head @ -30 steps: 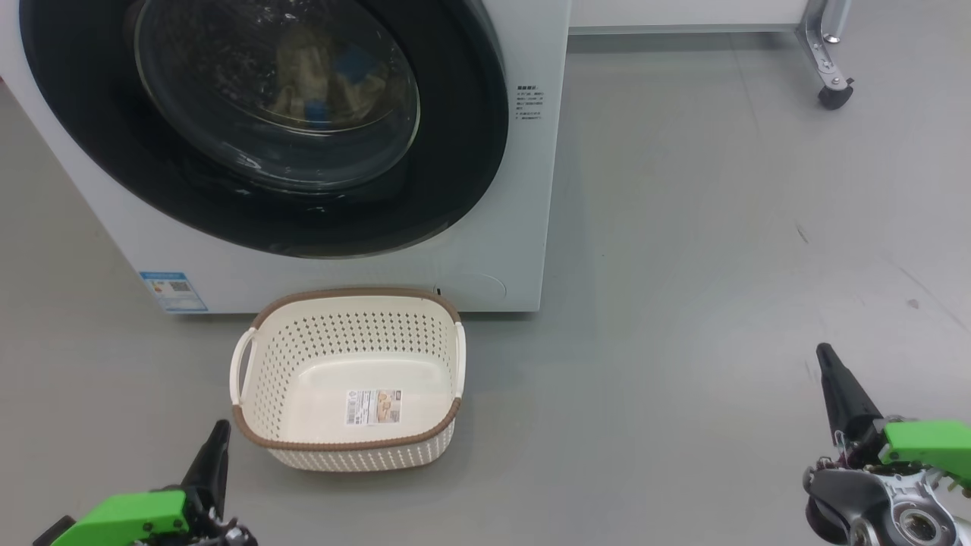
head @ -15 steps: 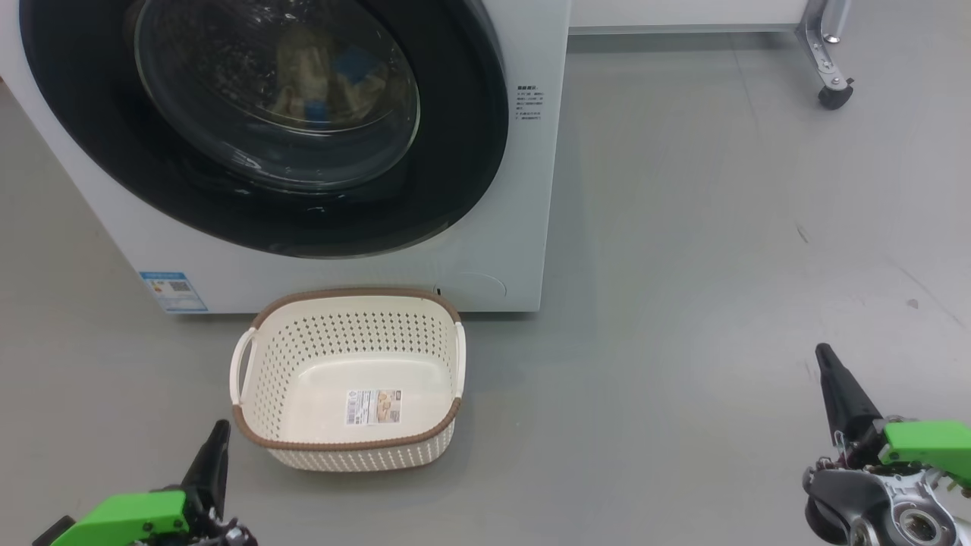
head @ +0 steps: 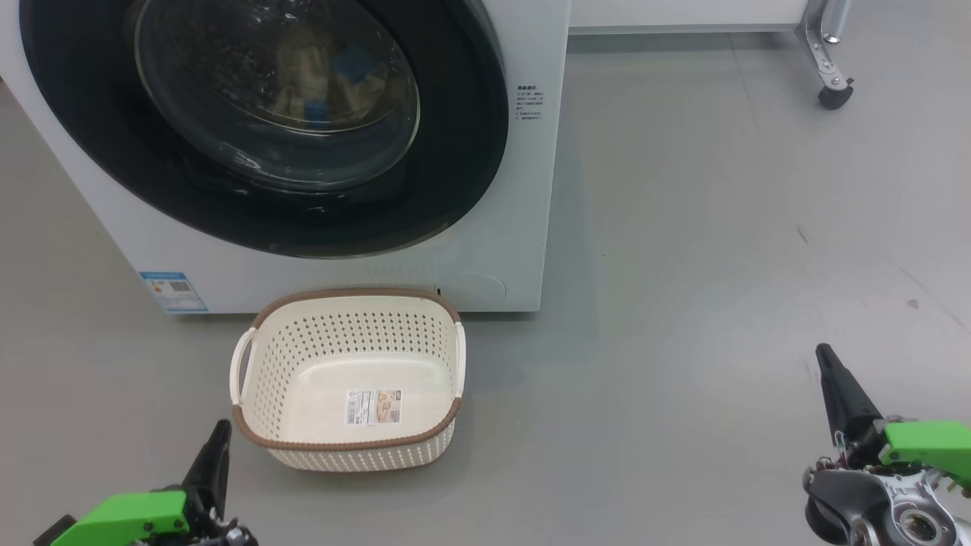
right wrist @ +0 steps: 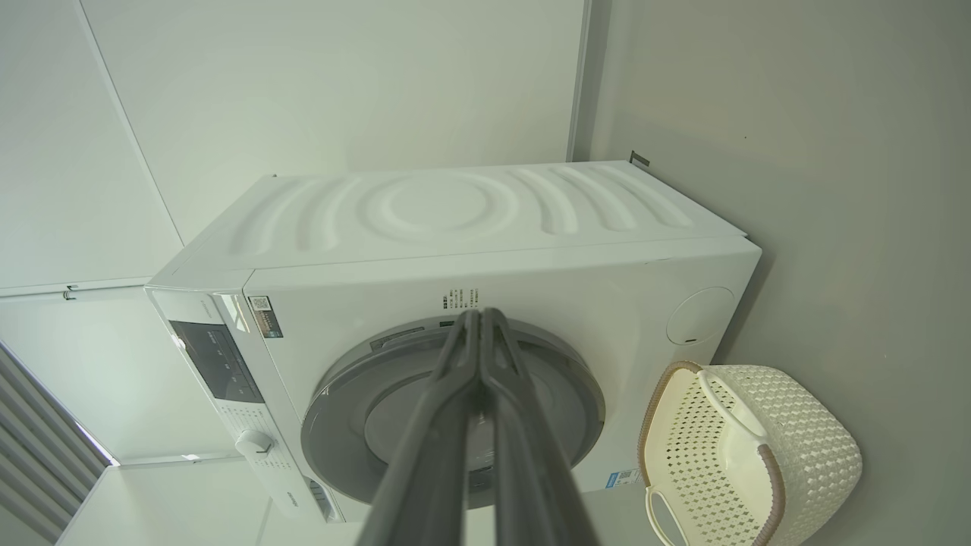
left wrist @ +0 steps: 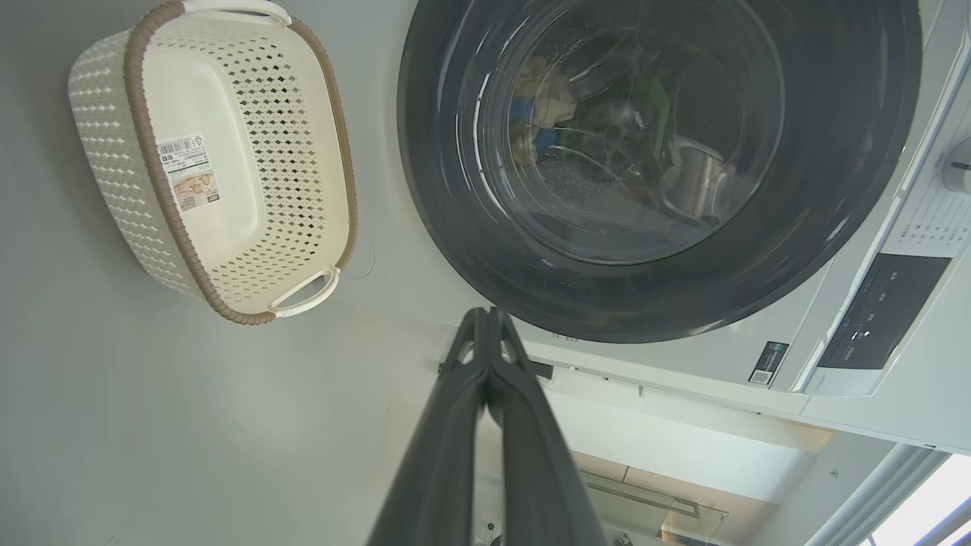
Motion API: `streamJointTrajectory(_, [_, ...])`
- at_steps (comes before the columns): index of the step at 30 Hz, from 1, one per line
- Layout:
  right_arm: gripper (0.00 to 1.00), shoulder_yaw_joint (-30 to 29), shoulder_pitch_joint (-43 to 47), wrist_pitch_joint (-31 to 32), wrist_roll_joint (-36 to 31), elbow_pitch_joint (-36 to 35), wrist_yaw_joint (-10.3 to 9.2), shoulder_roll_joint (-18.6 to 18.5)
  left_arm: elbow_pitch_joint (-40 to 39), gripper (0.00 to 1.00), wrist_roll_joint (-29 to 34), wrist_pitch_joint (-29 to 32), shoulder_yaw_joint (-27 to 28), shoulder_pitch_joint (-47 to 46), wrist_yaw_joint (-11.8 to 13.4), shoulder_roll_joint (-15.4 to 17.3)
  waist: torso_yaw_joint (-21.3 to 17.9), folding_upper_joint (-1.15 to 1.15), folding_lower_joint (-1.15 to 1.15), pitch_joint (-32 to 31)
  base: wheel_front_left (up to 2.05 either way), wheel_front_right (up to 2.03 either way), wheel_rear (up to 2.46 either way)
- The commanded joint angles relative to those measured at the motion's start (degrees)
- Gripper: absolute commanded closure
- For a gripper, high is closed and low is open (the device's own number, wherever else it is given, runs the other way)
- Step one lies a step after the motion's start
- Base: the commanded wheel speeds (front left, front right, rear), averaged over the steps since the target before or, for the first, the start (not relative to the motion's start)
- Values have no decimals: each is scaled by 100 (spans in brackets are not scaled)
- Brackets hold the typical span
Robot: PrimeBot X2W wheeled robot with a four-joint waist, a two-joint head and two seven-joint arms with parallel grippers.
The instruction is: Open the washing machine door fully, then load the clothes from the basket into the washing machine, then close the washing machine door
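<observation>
Basket [head: 341, 341] just beside left claw [head: 220, 432], not touching.

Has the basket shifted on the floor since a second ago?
No. In the head view the basket keeps its place: back rim equally close to the washing machine, left handle equally far from the blue label sticker.

My left end effector [head: 220, 434]: two long dark tapered fingers [left wrist: 447, 425], bright green housing [head: 129, 517]; right end effector [head: 826, 359] identical, plus bare silver wrist casting [head: 865, 497] with thin wires showing.
</observation>
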Motion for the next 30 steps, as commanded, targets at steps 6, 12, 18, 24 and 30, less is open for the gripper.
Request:
streamJointTrajectory(6, [100, 87, -318, 41, -58, -179, 19, -44, -156, 100, 45, 22, 233, -291, -41, 48, 0, 0, 0, 0, 0, 0, 0])
streamJointTrajectory(12, [100, 82, -318, 45, -62, -178, 19, -41, -156, 100, 48, 24, 236, -292, -41, 46, 0, 0, 0, 0, 0, 0, 0])
streamJointTrajectory(18, [100, 77, -319, 49, -66, -178, 19, -38, -156, 100, 50, 27, 239, -292, -41, 44, 0, 0, 0, 0, 0, 0, 0])
streamJointTrajectory(24, [100, 74, -319, 51, -69, -178, 19, -35, -156, 100, 52, 28, 241, -292, -41, 42, 0, 0, 0, 0, 0, 0, 0])
streamJointTrajectory(30, [100, 70, -320, 55, -72, -178, 19, -33, -156, 100, 54, 30, 243, -292, -41, 41, 0, 0, 0, 0, 0, 0, 0])
